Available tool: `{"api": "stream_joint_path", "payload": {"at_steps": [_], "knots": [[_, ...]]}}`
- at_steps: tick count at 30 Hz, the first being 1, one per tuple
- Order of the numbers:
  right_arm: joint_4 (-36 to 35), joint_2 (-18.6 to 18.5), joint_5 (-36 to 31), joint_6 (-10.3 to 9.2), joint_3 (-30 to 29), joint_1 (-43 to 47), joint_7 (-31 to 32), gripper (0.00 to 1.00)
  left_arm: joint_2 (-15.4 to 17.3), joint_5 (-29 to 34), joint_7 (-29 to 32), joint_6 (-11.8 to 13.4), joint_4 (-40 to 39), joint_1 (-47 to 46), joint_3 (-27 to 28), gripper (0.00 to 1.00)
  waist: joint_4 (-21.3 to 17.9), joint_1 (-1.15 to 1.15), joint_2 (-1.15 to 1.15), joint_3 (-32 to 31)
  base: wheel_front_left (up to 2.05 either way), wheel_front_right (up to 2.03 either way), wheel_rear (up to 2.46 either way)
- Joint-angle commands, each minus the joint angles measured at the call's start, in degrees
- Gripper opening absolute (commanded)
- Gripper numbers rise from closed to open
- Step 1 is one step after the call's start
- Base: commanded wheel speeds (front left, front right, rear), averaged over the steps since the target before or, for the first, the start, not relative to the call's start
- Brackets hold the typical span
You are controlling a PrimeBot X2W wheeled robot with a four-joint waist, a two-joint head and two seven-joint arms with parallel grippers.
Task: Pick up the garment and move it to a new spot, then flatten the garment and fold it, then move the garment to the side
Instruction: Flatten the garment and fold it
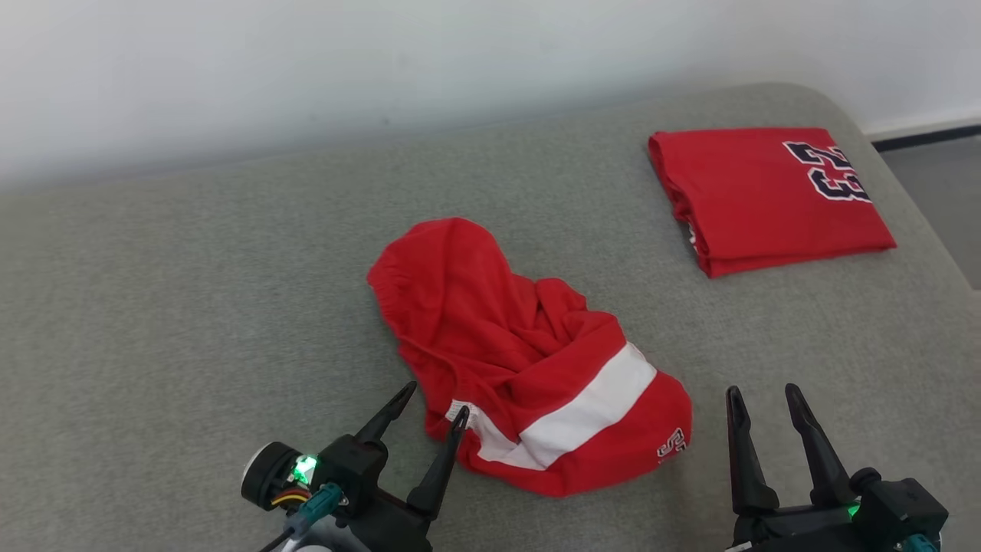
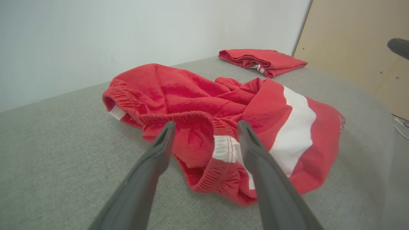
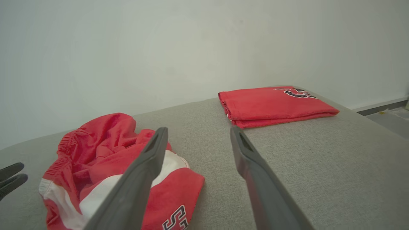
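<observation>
1. The garment (image 1: 529, 360) is a pair of red shorts with a white stripe, lying crumpled near the middle of the grey fabric surface (image 1: 191, 307).
2. Its elastic waistband faces the robot's left, and the end with dark lettering faces its right.
3. The left gripper (image 1: 434, 400) sits at the near-left edge of the heap with its fingers wide apart and nothing clamped between them.
4. In the head view, one left fingertip (image 1: 462, 414) lies against the white patch of the waistband, while the other is over bare grey surface beside the cloth. I cannot tell whether it actually touches.
5. From the left wrist view, the garment (image 2: 198, 95) has its gathered waistband between and just beyond the tips of the left gripper (image 2: 206, 124).
6. The right gripper (image 1: 762, 389) stands just beside the lettered end, fingers spread, over bare surface.
7. In the right wrist view, the garment (image 3: 96, 147) lies left of the right gripper (image 3: 198, 128), partly behind one finger.
8. A folded red garment (image 1: 759, 199) lies well apart at the far right of the surface.
</observation>
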Motion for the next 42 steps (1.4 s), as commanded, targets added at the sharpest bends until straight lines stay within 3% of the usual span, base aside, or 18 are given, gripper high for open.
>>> {"api": "stream_joint_path", "payload": {"at_steps": [1, 7, 8, 9, 10, 11, 18, 29, 39, 40, 41, 42], "knots": [[0.03, 0.09, 0.38, -0.15, 0.03, -0.60, -0.25, 1.00, 0.62, -0.64, 0.36, 0.07, 1.12, -1.17, -0.79, 1.00, -2.76, -0.01, 0.00, 2.27, 0.00, 0.00, 0.00], [-0.33, 0.10, 1.12, -0.15, -0.15, -1.10, -0.25, 1.00, 1.41, -3.16, 0.88, 0.07, 3.98, -2.83, -2.78, 1.00, -4.38, -0.01, 0.00, 3.37, 0.00, 0.00, 0.00], [-0.47, 0.10, 1.09, -0.15, -0.26, -1.11, -0.25, 1.00, 1.50, -3.22, 0.84, 0.07, 4.41, -2.95, -3.19, 0.48, -4.49, -0.01, 0.00, 3.42, 0.00, 0.00, 0.00], [-0.59, 0.10, 1.04, -0.15, -0.35, -1.08, -0.25, 1.00, 1.60, -3.43, 0.78, 0.07, 4.66, -3.24, -3.40, 0.35, -4.56, -0.01, 0.00, 3.44, 0.00, 0.00, 0.00], [-0.59, 0.10, 1.04, -0.15, -0.35, -1.08, -0.25, 1.00, 1.60, -3.43, 0.78, 0.07, 4.66, -3.24, -3.40, 0.35, -4.56, -0.01, 0.00, 3.44, 0.00, 0.00, 0.00], [-0.66, 0.11, 1.05, -0.15, -0.44, -1.03, -0.25, 1.00, 1.60, -3.72, 0.60, 0.06, 4.76, -3.51, -3.55, 0.00, -4.58, -0.01, 0.00, 3.43, 0.00, 0.00, 0.00], [-0.58, 0.08, 0.57, -0.15, -2.08, 0.00, -0.25, 1.00, 1.79, -4.72, -0.76, 0.61, 3.57, -2.57, -2.21, 0.00, -0.81, -0.01, 0.00, 1.62, 0.00, 0.00, 0.00], [0.81, 0.08, -0.50, -0.15, -2.71, 0.51, -0.25, 1.00, 5.28, -6.34, -1.20, 3.26, -3.01, 4.40, 2.02, 0.00, 8.21, -0.01, 0.00, -1.59, 0.00, 0.00, 0.00], [2.46, -0.38, -0.67, -0.15, -2.68, 1.10, -0.25, 1.00, 3.63, -8.93, -1.21, 3.53, -1.27, 13.43, 4.84, 0.00, 10.02, -0.01, 0.00, -2.62, 0.00, 0.00, 0.00], [2.61, -0.48, -0.62, -0.15, -2.74, 1.20, -0.25, 1.00, 3.26, -8.85, -1.21, 3.65, -0.94, 13.91, 5.30, 0.22, 10.03, -0.01, 0.00, -2.81, 0.00, 0.00, 0.00], [2.78, -0.60, -0.57, -0.15, -2.82, 1.31, -0.25, 1.00, 3.00, -8.37, -1.21, 3.67, -0.69, 14.25, 5.63, 0.67, 10.08, -0.01, 0.00, -3.08, 0.00, 0.00, 0.00], [2.95, -0.65, -0.58, -0.15, -2.88, 1.34, -0.25, 1.00, 2.56, -8.11, -1.21, 3.74, -0.79, 14.46, 6.26, 1.00, 10.13, -0.01, 0.00, -3.30, 0.00, 0.00, 0.00]]}}
